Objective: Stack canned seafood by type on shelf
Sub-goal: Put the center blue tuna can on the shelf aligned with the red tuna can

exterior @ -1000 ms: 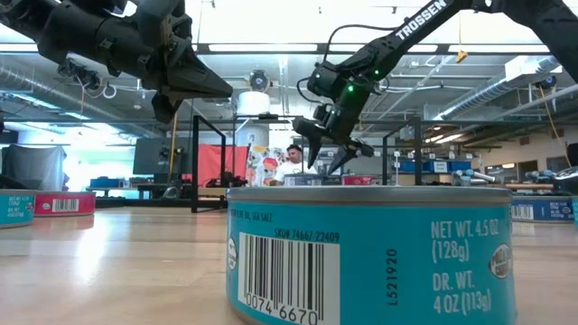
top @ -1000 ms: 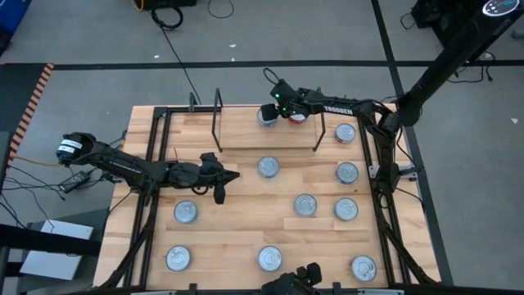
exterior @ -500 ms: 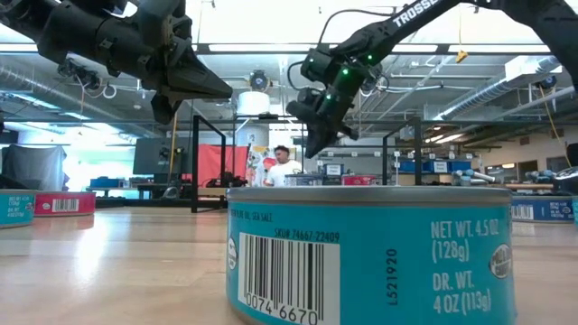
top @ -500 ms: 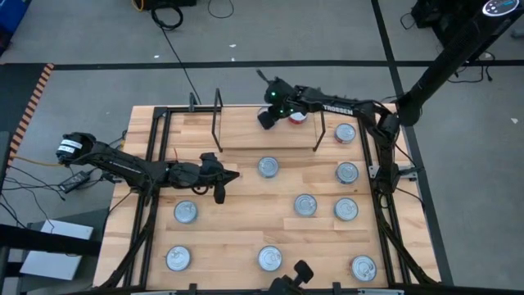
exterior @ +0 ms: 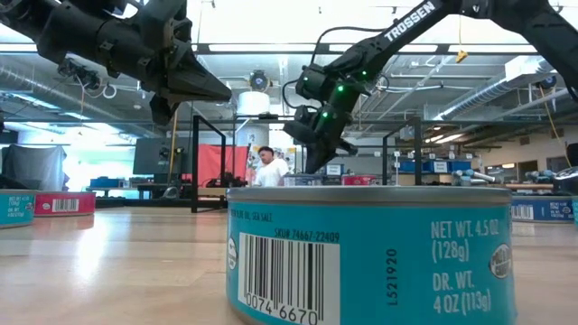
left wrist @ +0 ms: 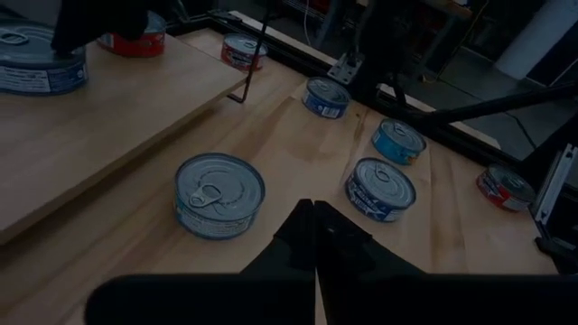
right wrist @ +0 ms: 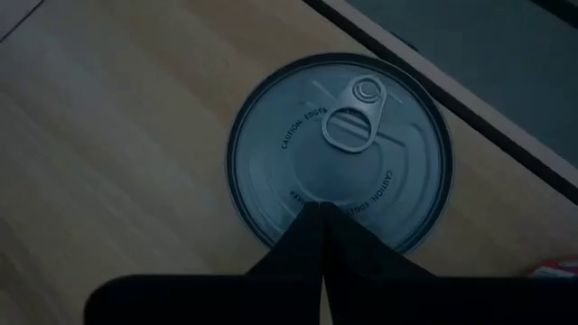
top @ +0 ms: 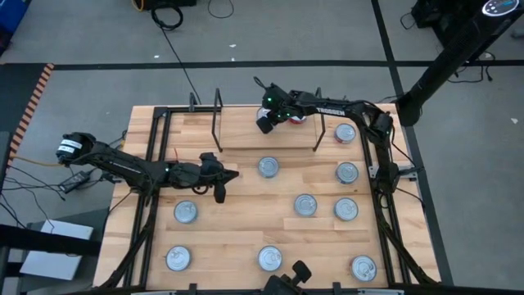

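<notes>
A tin [right wrist: 339, 153] lies flat on the shelf [top: 237, 131], beside a red-labelled tin [top: 298, 118]. The right tool [top: 264, 123], clenched and empty, hovers above its lid; reopen before fetching the next matching tin. Left tool [top: 232, 174] clenched, waiting above the tabletop [top: 237, 238].

In the high view the right gripper [top: 264, 123] hides the shelf tin [right wrist: 339, 153] beneath it. The teal can [exterior: 370, 257] is cropped at six o'clock.

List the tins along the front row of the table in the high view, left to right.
Front-left tin → front-middle tin → front-right tin.
</notes>
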Controlling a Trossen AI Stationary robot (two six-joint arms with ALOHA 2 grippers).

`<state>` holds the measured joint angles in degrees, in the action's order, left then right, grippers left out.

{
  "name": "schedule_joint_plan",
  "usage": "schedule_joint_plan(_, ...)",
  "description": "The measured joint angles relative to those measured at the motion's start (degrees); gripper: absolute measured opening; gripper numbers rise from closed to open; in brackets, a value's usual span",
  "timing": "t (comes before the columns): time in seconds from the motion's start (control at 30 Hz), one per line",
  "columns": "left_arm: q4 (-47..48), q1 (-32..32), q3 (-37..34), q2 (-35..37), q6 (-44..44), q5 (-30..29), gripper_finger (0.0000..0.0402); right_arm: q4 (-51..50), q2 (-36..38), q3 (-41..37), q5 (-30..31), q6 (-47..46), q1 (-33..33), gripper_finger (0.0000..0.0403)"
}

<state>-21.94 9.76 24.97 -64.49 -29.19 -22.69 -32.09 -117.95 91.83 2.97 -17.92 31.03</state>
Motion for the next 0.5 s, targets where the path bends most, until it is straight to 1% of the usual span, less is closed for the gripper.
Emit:
schedule_joint_plan(0.3, 0.12, 0.0, 0.0, 0.0, -0.02, -0.12, 0.0001, 1.95, -0.13, 0.0, 0.36, -1.1, 1.17, 0.0008)
schedule_joint_plan(0.5, 0.43, 0.0, 0.0, -0.01, -0.04, -0.2, 0.0001, 4.56, -0.13, 0.0, -0.07, -0.16, 1.46, 0.0017)
